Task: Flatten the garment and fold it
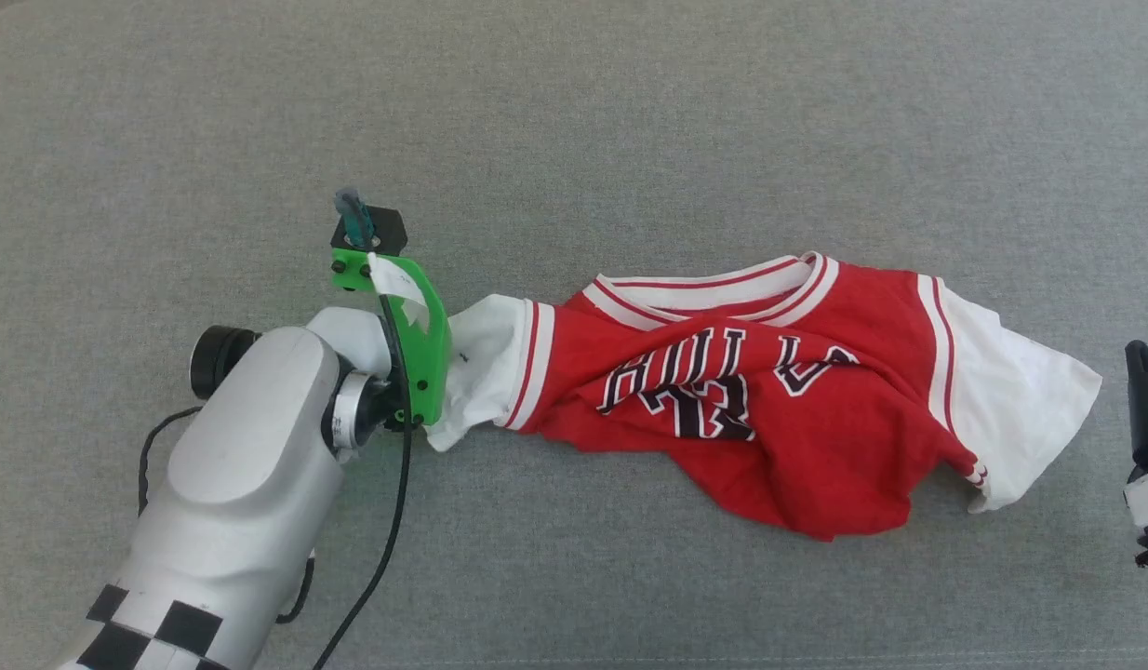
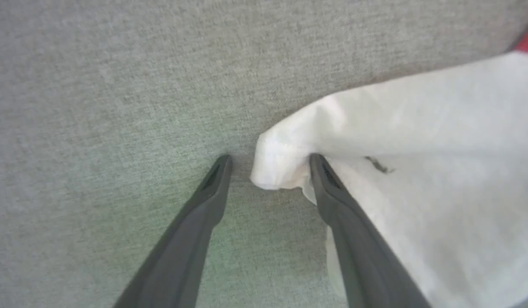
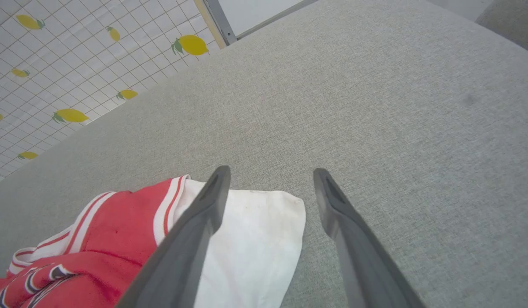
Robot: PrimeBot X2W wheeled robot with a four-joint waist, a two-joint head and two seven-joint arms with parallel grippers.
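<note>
Grey cloth surface: jersey crumpled mid-surface, neither flattened nor folded; left gripper open astride one sleeve corner, perhaps touching it; right gripper open near the other sleeve.

Grey fabric surface with a crumpled red-and-white jersey on it

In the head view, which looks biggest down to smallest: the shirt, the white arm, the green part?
1. the shirt
2. the white arm, though it is nearer the camera and runs off the edge, so this is unsure
3. the green part, clearly smallest
</note>
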